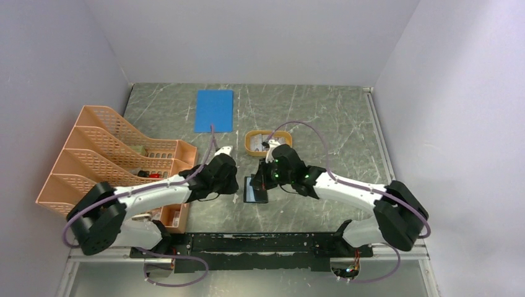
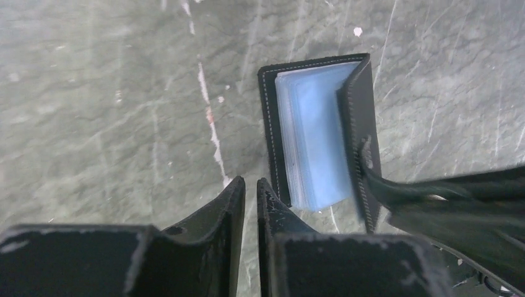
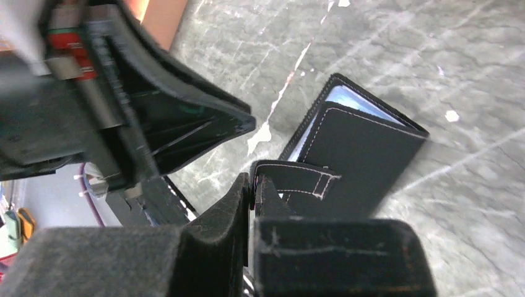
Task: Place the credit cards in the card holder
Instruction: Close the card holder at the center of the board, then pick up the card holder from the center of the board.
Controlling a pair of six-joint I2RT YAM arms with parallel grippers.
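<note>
At table centre, btwn the two arms, the card holder [image 2: 316,136] lies on the grey marbled table [image 2: 93,93], a black wallet w/ white stitching, partly open so its bluish clear pockets show. R gripper [image 3: 252,179] is closed on the end of the wallet's snap tab [image 3: 297,176], and the cover on that side stands tilted up off the pockets rather than flat. L gripper [image 2: 251,181] sits low, just beside the wallet's near corner, fingers almost together w/ only a thin slit and nothing btwn them; contact w/ the wallet can't be told. Behind the R arm, the credit cards [image 1: 261,140] show as pale shapes in an orange oval tray [image 1: 247,143], apart from the wallet. Blue sheet [image 1: 214,110] lies farther back; orange mesh file rack [image 1: 111,158] fills the L side.
</note>
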